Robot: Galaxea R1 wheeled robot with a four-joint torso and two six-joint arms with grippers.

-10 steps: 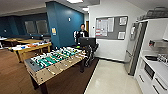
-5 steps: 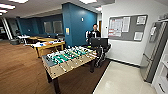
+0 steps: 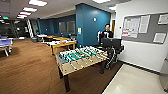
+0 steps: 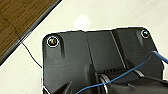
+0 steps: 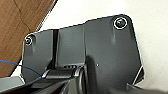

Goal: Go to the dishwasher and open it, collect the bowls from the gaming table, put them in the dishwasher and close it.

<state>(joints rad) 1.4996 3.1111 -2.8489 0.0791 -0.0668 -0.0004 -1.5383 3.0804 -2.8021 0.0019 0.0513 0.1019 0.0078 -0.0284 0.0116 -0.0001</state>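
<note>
The robot is driving now, and the gaming table (image 3: 81, 58) stands in the middle of the head view, on the wood floor (image 3: 27, 67) close to where the pale tile floor (image 3: 135, 82) begins at the right. On its green field I see the rods and small figures, but I cannot make out any bowls on it from here. The dishwasher is behind or beside the robot, I judge; only a grey edge at the far right could belong to the kitchen side. A person (image 3: 107, 33) stands behind the table's far end, next to a dark rig (image 3: 112, 46) with a screen. To do this step well, in my judgement, the base should come to the table's near long side slowly and square to it, stay away from the rod handles that stick out, and leave room for the person. Both wrist views look down at the pale tile with the wood edge beside it. About the fingers, I cannot tell how far they are open or whether they hold anything. A notice board (image 3: 145, 27) with papers hangs on the right wall, but no writing can be read.
</note>
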